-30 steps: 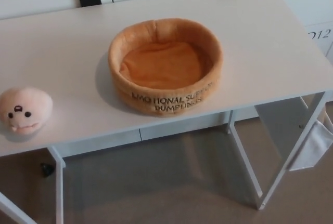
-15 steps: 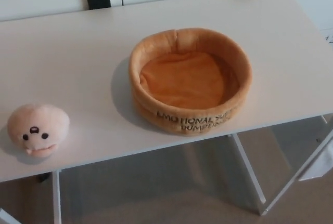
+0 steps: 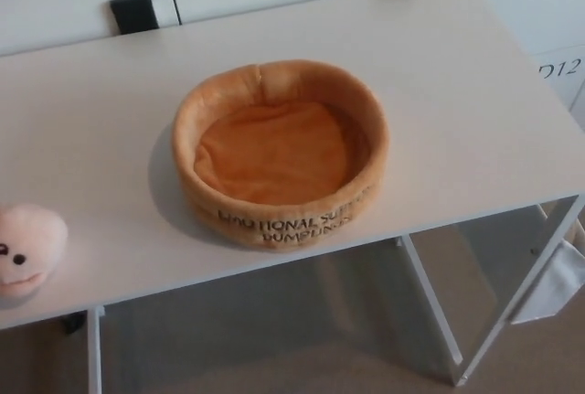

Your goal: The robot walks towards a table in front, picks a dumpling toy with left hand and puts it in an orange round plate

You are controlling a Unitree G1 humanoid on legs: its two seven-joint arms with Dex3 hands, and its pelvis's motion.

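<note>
So the dumpling (image 3: 27, 248) is way over at our left, sitting on the table (image 3: 457, 92) close to the front edge, and the frame cuts part of it off, so we only get one eye and a bit of the mouth. It's well apart from the plate (image 3: 279, 152), which is really a soft plush ring with nothing in it, parked mid-table where either arm could probably reach it. Makes sense for a left-hand pick, we'd guess: the toy is already on that side. Neither of our hands shows at all, so we can't say if they're open, clenched or anything else. The lettering on the plate's front wall is blurry and hard to read. Behind the table there are pale cabinet panels with two dark blocks (image 3: 134, 12); no clue what those are.
</note>
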